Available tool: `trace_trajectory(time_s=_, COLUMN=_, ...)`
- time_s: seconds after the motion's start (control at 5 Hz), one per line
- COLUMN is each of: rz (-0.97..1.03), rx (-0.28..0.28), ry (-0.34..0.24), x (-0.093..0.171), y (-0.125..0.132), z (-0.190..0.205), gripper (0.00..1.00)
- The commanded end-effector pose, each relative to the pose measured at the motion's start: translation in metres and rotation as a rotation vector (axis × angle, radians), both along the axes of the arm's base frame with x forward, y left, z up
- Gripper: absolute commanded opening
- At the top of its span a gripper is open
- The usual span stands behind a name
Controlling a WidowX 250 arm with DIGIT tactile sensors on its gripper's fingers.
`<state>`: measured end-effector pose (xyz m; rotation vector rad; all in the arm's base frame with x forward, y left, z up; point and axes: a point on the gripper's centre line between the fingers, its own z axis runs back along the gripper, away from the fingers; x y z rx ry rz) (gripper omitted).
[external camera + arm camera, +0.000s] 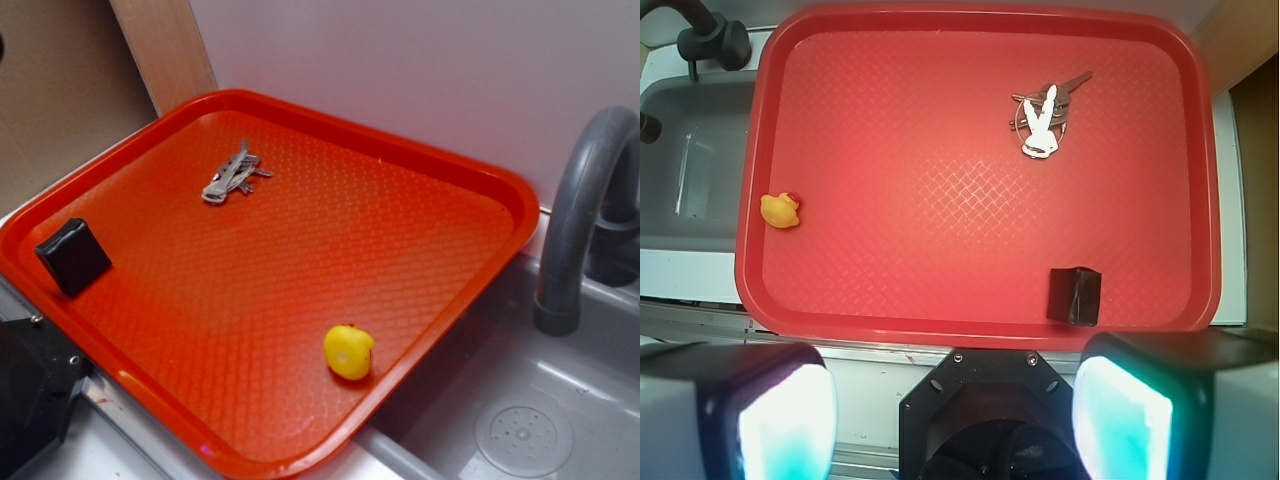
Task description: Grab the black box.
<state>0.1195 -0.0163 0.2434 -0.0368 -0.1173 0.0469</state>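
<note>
A small black box (pixel 1074 296) sits near the lower right edge of a red tray (pixel 940 300) in the wrist view. The gripper (pixel 955 420) at the frame's bottom is spread wide, holding nothing, fingers (pixel 780 420) off the tray.

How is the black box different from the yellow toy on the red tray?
The black box is dark, matte and squarish with rounded edges; the yellow toy is bright and roundish. The black box looks somewhat larger than the yellow toy. The box sits near one tray corner, the toy along the sink-side edge. Both rest on the red tray, untouched.
</note>
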Motion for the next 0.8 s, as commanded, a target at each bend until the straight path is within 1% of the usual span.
trace_trajectory(time_s=0.0, rz=0.0, rx=0.0, ry=0.0, x=0.0, y=0.0, z=0.0, gripper=1.0)
trace_trajectory(time_s=0.2, rz=0.057, rx=0.05, ry=0.108, x=0.009, y=0.043, z=-0.05, gripper=1.0)
trace_trajectory(time_s=0.4, rz=0.126, rx=0.053, ry=0.173, x=0.01, y=0.077, z=-0.1, gripper=1.0)
trace_trajectory(time_s=0.6, rz=0.18, rx=0.033, ry=0.158, x=0.005, y=0.092, z=-0.127, gripper=1.0)
